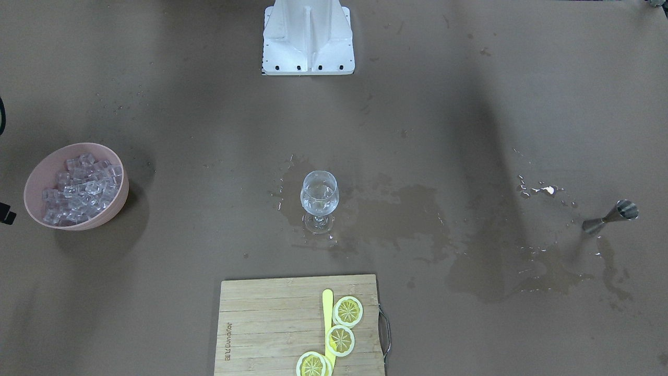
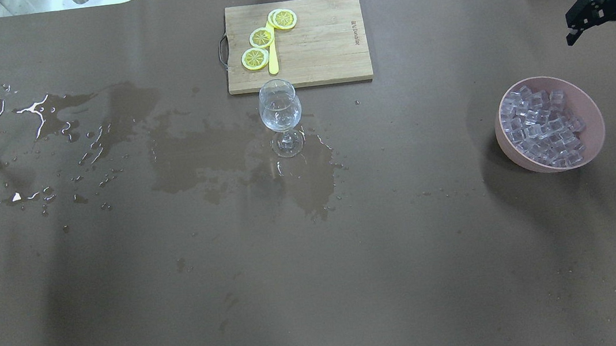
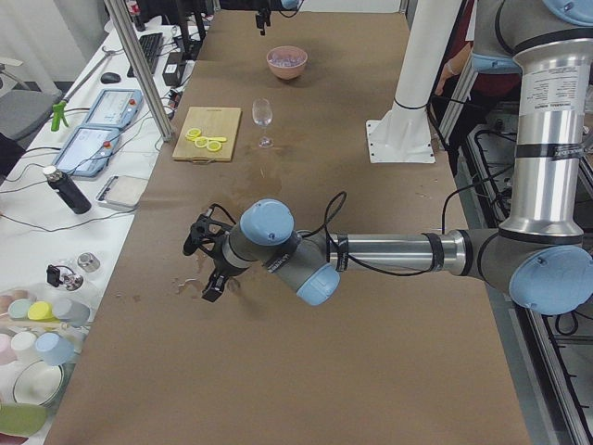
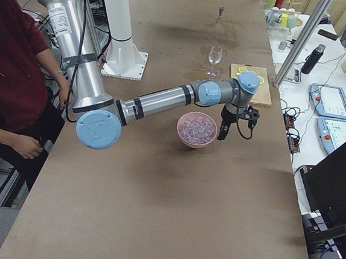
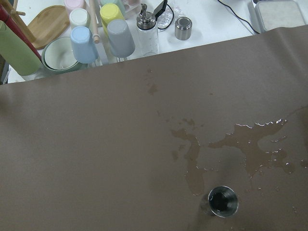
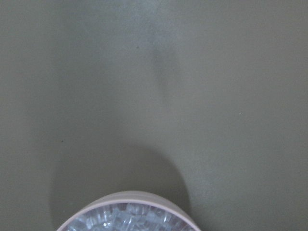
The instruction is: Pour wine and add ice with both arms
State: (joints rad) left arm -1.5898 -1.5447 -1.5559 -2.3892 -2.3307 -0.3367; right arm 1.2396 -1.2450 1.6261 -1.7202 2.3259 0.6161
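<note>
Wine glass: a clear stemmed glass stands upright mid-table, between the white metal mounting block and a bamboo cutting board.
Wine: a small amount of clear, colourless liquid sits in the bottom of the glass's bowl. Wet patches darken the brown table cover around the foot and out towards the robot's left.
Ice: many small glassy cubes lie heaped in a round pink bowl on the robot's right, well apart from the glass.
Right gripper: the black two-finger gripper hangs above the table, off the bowl's far, outer side. Its fingers look spread, with nothing between them. The ice lies beside and below the jaws, not between them. The right wrist view shows only the bowl's rim and some ice at its lower edge.
Left gripper: it shows only in the left side view, raised over a wet patch, and it is spread open.
Jigger: a steel double-cone measure stands upright far out on the robot's left. It sits at the lower edge of the left wrist view, where no fingers show.
Cutting board: it carries three yellow lemon slices beside a slim yellow stick.
Person: someone in a dark red top stands behind the robot's base.
</note>
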